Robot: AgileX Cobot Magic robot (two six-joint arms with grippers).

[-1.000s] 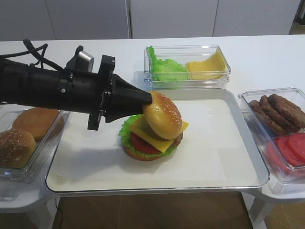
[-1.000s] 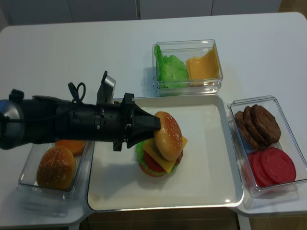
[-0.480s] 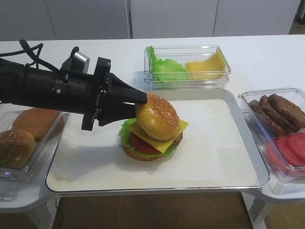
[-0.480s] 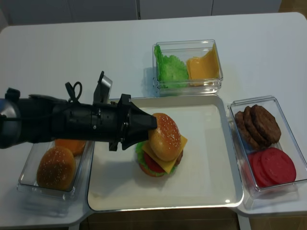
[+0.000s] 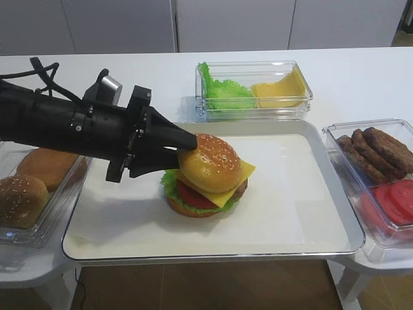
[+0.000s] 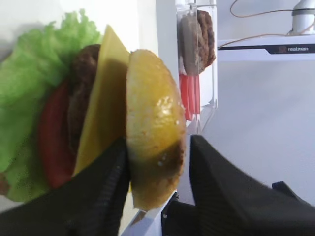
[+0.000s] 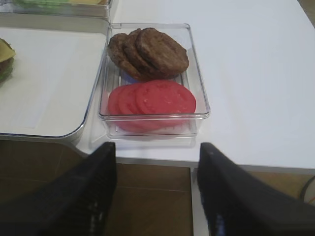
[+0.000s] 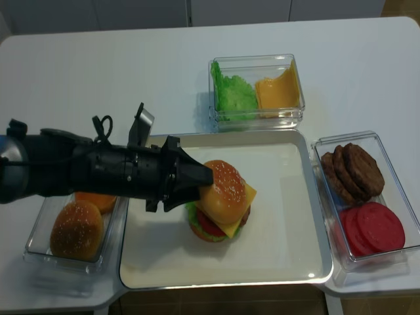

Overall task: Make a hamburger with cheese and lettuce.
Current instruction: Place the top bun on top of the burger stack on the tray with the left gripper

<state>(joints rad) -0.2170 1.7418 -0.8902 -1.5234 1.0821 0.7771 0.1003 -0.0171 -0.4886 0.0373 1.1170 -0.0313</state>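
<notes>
The hamburger [image 5: 203, 190] stands on the white tray [image 5: 303, 206]: tan base, ruffled green lettuce [image 5: 170, 182], red tomato, brown patty, yellow cheese [image 5: 244, 172] with a corner sticking out to the right. My left gripper [image 5: 184, 147] reaches in from the left, part open around the sesame bun top [image 5: 210, 161], which lies nearly flat on the cheese. In the left wrist view the bun top [image 6: 152, 118] sits between the jaws, with cheese [image 6: 101, 113] and lettuce [image 6: 29, 73] beside it. My right gripper [image 7: 156, 147] is open and empty, out past the table's front edge.
A clear box [image 5: 255, 90] behind the tray holds loose lettuce and spare cheese. A box [image 5: 381, 168] on the right holds patties and tomato slices; it also shows in the right wrist view [image 7: 152, 78]. A box [image 5: 32, 187] on the left holds a sesame bun top and a plain bun.
The left gripper has drawn slightly left and down. The bun top has turned from steeply tilted to nearly flat on the cheese.
</notes>
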